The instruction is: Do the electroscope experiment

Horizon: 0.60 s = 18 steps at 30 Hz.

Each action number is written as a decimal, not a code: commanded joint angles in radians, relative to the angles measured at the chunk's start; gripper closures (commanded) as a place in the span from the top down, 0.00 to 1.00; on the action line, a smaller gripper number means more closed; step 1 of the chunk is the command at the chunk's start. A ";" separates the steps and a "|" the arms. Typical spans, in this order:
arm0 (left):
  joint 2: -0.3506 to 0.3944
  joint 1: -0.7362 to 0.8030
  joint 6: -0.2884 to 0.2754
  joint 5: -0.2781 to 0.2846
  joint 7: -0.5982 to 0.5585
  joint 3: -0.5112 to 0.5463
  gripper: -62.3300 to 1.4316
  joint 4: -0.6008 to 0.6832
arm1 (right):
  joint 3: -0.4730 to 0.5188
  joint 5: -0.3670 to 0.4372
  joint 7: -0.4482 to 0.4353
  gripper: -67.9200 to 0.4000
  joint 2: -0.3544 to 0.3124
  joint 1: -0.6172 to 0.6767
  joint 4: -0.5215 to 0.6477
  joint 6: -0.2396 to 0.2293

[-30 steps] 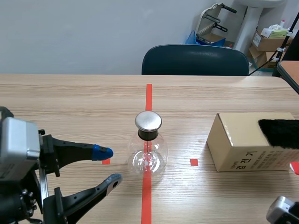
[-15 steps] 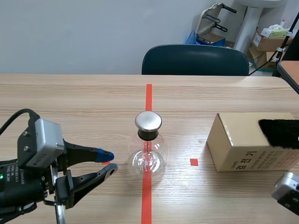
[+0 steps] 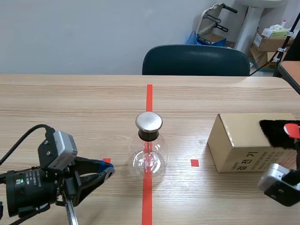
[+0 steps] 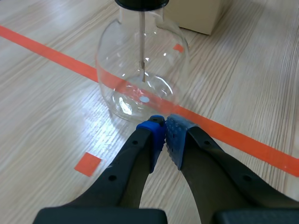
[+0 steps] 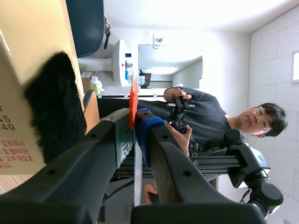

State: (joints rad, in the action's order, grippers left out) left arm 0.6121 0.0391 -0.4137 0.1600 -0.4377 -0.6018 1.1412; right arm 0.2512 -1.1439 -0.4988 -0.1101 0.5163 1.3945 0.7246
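Observation:
The electroscope, a clear glass flask (image 3: 149, 157) with a round metal cap (image 3: 149, 121) and a thin rod inside, stands on the red tape line at the table's middle. My left gripper (image 3: 108, 169) lies low on the table just left of the flask, its blue pads shut on nothing. In the left wrist view the flask (image 4: 142, 70) stands right ahead of the shut left gripper (image 4: 164, 128). My right gripper (image 5: 134, 122) is shut on a thin red-tipped strip (image 5: 133, 100), held upright beside the black fur pad (image 5: 56, 107). The strip's red tip (image 3: 291, 130) shows by the fur (image 3: 279, 133).
A tan cardboard box (image 3: 239, 145) at the right carries the fur pad. The right arm's wrist (image 3: 280, 184) sits near the table's front right corner. A dark chair (image 3: 196, 60) stands behind the table. A person (image 5: 201, 116) shows in the right wrist view's background.
The left gripper's fingers have closed and the arm has drawn back and lower, left of the flask. The right arm has risen, bringing the red strip up beside the fur.

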 commanded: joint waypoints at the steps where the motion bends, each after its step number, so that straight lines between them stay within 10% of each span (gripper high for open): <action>1: -0.010 0.004 0.009 0.008 -0.018 0.005 0.07 0.008 | 0.001 0.003 0.003 0.03 -0.018 -0.001 0.015 0.058; 18: -0.080 -0.042 0.091 0.015 -0.048 0.005 0.07 -0.069 | -0.204 -0.069 0.008 0.03 -0.040 -0.074 0.041 0.058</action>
State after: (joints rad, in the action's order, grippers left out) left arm 0.5320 0.0067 -0.3225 0.1654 -0.4717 -0.6018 1.0573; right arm 0.0463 -1.2182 -0.4953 -0.1307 0.4507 1.4120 0.7246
